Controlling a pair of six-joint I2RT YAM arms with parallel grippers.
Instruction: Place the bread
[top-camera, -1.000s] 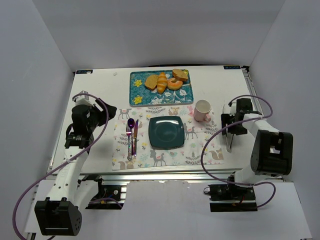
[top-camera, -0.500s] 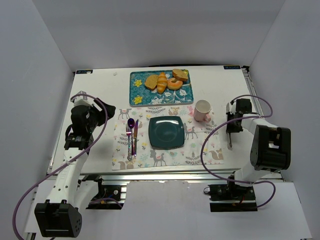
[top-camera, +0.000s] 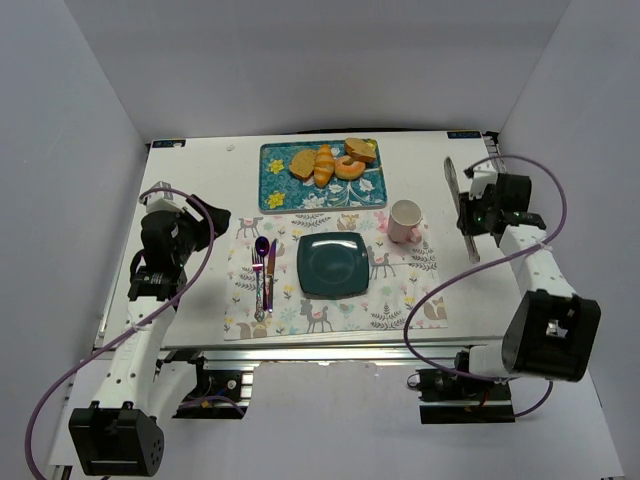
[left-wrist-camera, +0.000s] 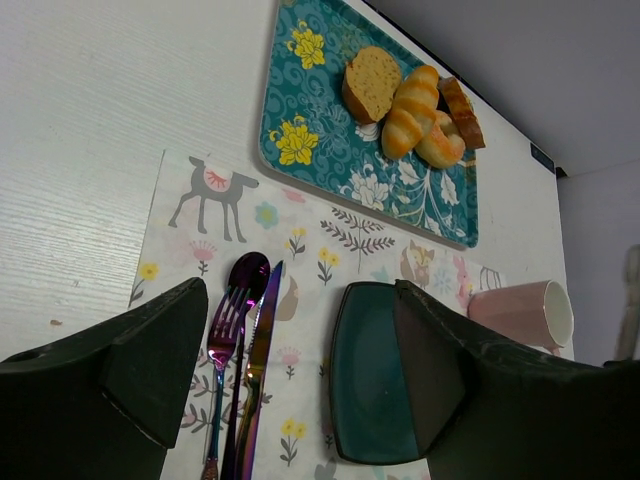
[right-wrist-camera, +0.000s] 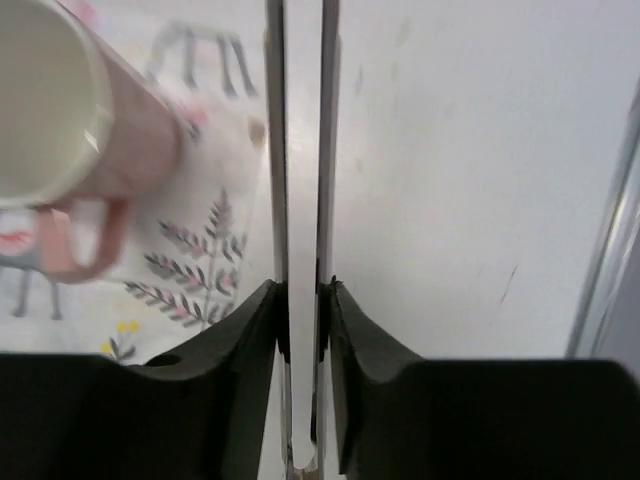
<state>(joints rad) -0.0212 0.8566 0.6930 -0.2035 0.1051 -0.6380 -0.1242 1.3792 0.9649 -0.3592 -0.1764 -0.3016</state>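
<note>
Where the patterned teal tray (left-wrist-camera: 330, 150) sits at the far side of the white table (left-wrist-camera: 100, 120), the bread (left-wrist-camera: 372, 82) lies on the tray's left half. It is a rounded slice with a golden-orange face and a darker crust, just beside the orange croissant (left-wrist-camera: 410, 105). A duller brown slice (left-wrist-camera: 460, 100) lies beyond the croissant, toward the tray's right end. The bread is well apart from both arms. Nearer the robot, a placemat (left-wrist-camera: 190, 230) printed with animals and flowers carries a dark teal square plate (left-wrist-camera: 375, 370) at its middle. A fork (left-wrist-camera: 222, 330), a spoon (left-wrist-camera: 248, 272) and a knife (left-wrist-camera: 262, 340) lie side by side just left of the plate. A pink mug (left-wrist-camera: 520, 312) stands upright near the mat's far right corner. The left gripper (left-wrist-camera: 300, 330) is at the left of the placemat, pointed toward the tray, its fingers (left-wrist-camera: 150, 360) spread wide with nothing between them. The right gripper (right-wrist-camera: 298, 120) is over the mat's right edge, just right of the mug. Its two fingers (right-wrist-camera: 276, 150) are drawn nearly together and clasp a long thin utensil.
</note>
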